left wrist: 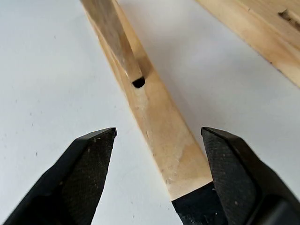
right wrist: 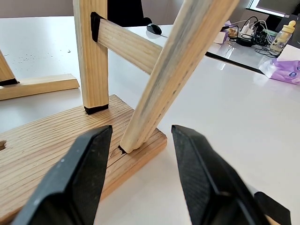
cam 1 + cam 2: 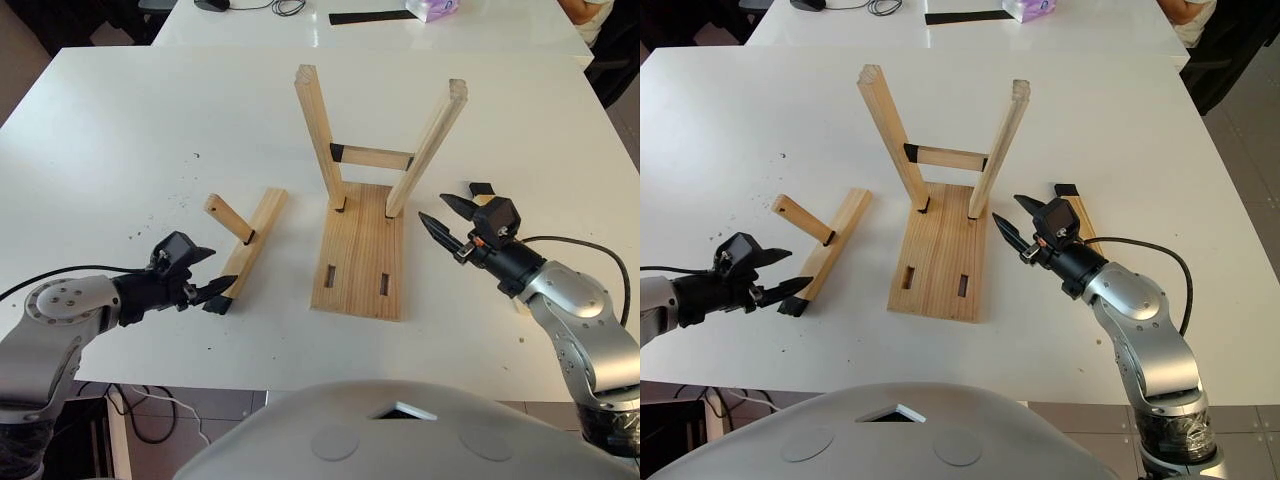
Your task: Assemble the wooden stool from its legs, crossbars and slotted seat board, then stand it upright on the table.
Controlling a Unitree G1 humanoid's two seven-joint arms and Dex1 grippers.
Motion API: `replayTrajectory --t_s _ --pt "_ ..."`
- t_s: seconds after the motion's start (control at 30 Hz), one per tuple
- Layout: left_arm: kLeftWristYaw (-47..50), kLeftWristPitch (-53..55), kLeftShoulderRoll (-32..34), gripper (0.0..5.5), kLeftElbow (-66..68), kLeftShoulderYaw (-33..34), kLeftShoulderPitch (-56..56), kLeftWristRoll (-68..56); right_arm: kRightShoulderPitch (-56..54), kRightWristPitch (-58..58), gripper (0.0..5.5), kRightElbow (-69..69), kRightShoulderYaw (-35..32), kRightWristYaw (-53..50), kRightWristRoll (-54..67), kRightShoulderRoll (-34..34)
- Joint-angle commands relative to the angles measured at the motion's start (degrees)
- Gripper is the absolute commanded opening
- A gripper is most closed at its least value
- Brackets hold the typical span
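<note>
Left tool and right tool flank one board, two upright legs.

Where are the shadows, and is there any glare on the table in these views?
Left eye view: even light, the white table bright without hot spots, thin soft shadows along the seat board. Left wrist view: the loose leg throws a soft grey shadow on one side. Right wrist view: the table shows a pale sheen.
</note>
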Motion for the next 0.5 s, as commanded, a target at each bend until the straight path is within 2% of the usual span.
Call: replayTrajectory --t_s 0.03,0.23,0.4,0.5 --pt "2.44 2.80 -2.16 3.36 -0.78 -2.13 -0.97 0.17 -0.87 -0.10 2.34 0.07 0.43 -0.17 -0.59 0.13" --pt "5.57 7.06 -5.03 3.36 -1.38 -5.20 -1.75 0.15 -2.20 0.25 2.34 0.35 1.98 -0.03 -1.36 0.13" --pt "9.35 7.14 -6.22 3.36 3.92 -7.14 -2.49 4.16 -2.48 0.27 2.34 0.42 2.86 -0.20 -2.04 0.27" --pt "9.79 5.18 -6.64 3.04 7.30 -7.28 -3.75 5.29 -2.30 0.13 2.34 0.53 2.92 -0.33 -2.29 0.41"
